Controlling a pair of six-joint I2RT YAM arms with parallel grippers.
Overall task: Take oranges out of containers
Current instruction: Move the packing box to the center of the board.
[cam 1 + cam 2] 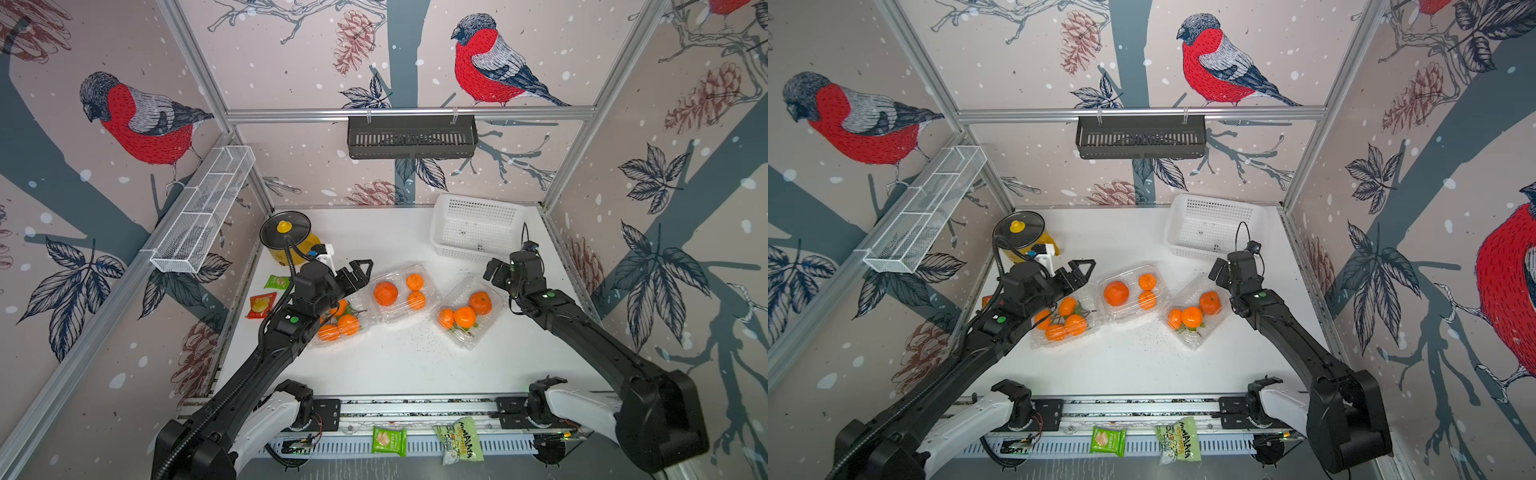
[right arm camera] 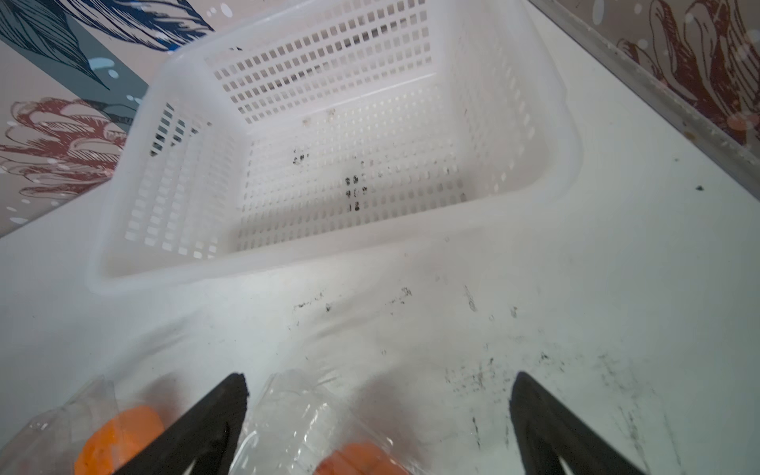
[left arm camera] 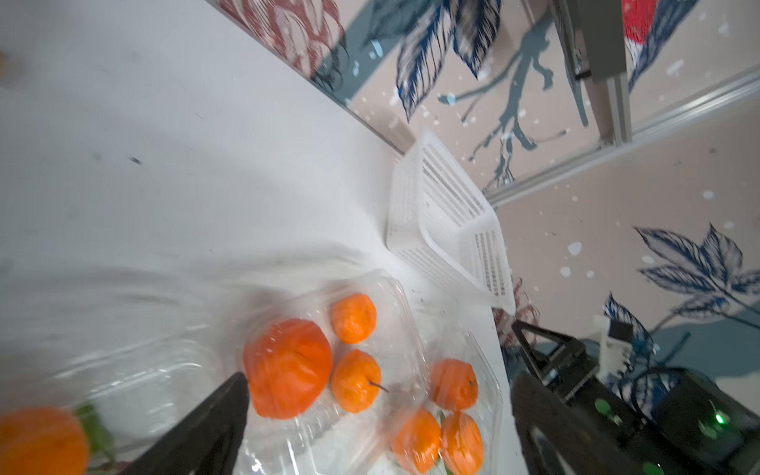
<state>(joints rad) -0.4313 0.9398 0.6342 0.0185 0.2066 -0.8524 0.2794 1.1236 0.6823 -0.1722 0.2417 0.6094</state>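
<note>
Three clear containers lie in a row on the white table: left (image 1: 332, 344), middle (image 1: 399, 316), right (image 1: 469, 338). Each holds oranges: a leafy cluster (image 1: 348, 324) in the left one, one large (image 1: 385, 293) and two small (image 1: 415, 291) in the middle, three (image 1: 464, 317) in the right. My left gripper (image 1: 359, 272) (image 3: 378, 378) hovers open between the left and middle containers, nothing between its fingers. My right gripper (image 1: 494, 270) (image 2: 378, 377) stands open over the right container's far corner (image 2: 296, 411), empty. Whether the lids are latched I cannot tell.
A white perforated basket (image 1: 478, 251) stands at the back right, just beyond the right gripper. A yellow pot (image 1: 286, 232) with a dark lid sits back left. Red (image 1: 262, 305) and green (image 1: 277, 282) snack packets lie by the left wall. Dark crumbs (image 1: 415, 334) speckle the table.
</note>
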